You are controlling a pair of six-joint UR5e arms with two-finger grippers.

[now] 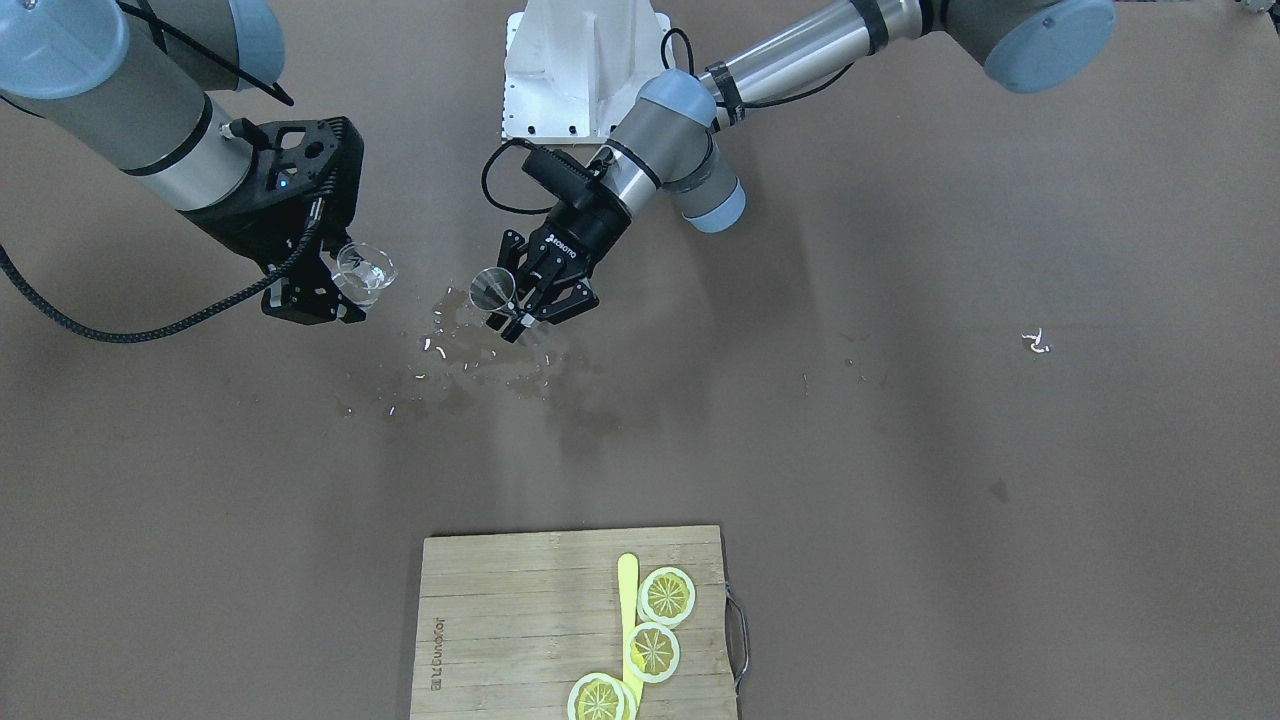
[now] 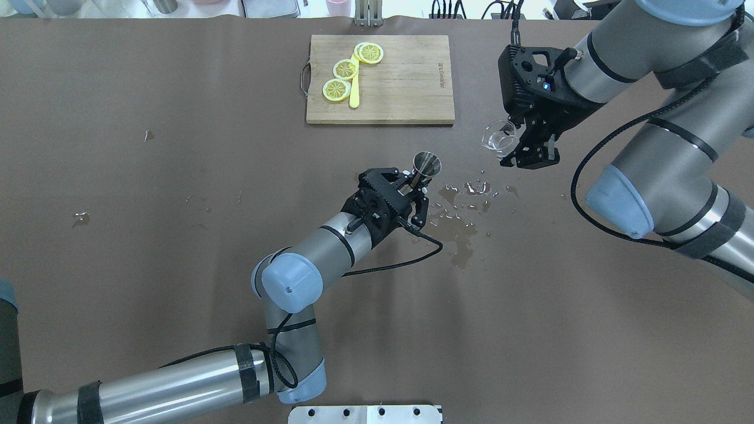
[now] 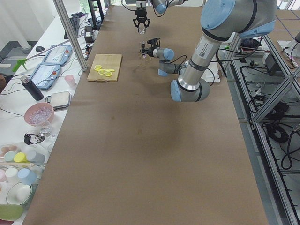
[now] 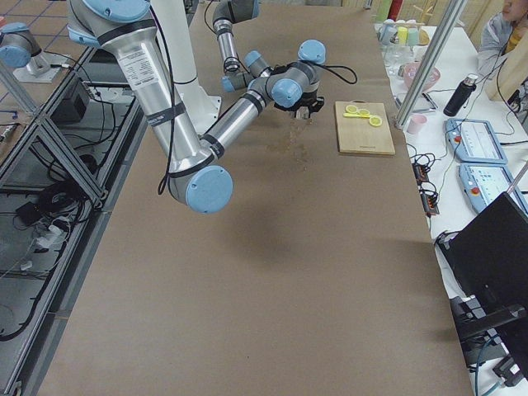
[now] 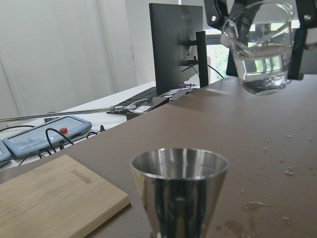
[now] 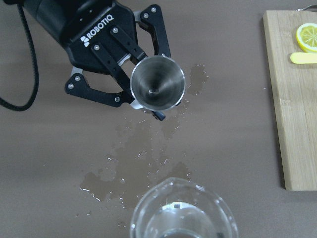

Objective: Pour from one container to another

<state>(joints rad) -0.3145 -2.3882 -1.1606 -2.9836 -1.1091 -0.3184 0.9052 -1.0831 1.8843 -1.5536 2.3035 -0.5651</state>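
Overhead exterior shows the brown table (image 2: pixel 177 176) with the left arm entering from the lower left of the frame and reaching up toward the centre. There the left gripper (image 2: pixel 419 187) has its fingers pinched on the lower part of a metal jigger (image 2: pixel 426 164), which stands upright with its open mouth facing up. Above it, at the top centre of the frame, a wooden cutting board (image 2: pixel 406 88) lies flat, carrying three lemon slices (image 2: pixel 336 90) and a yellow stick (image 2: pixel 354 94) at its left end. Just right of the jigger, a wet patch (image 2: pixel 462 235) of drops and darker stain spreads across the table. Further right, in the upper right of the frame, the right gripper (image 2: pixel 524 150) is clamped on a glass beaker (image 2: pixel 499 139), apart from the jigger. The left wrist-mounted view shows the beaker hanging clear above the table, roughly upright, with clear liquid in its bottom.
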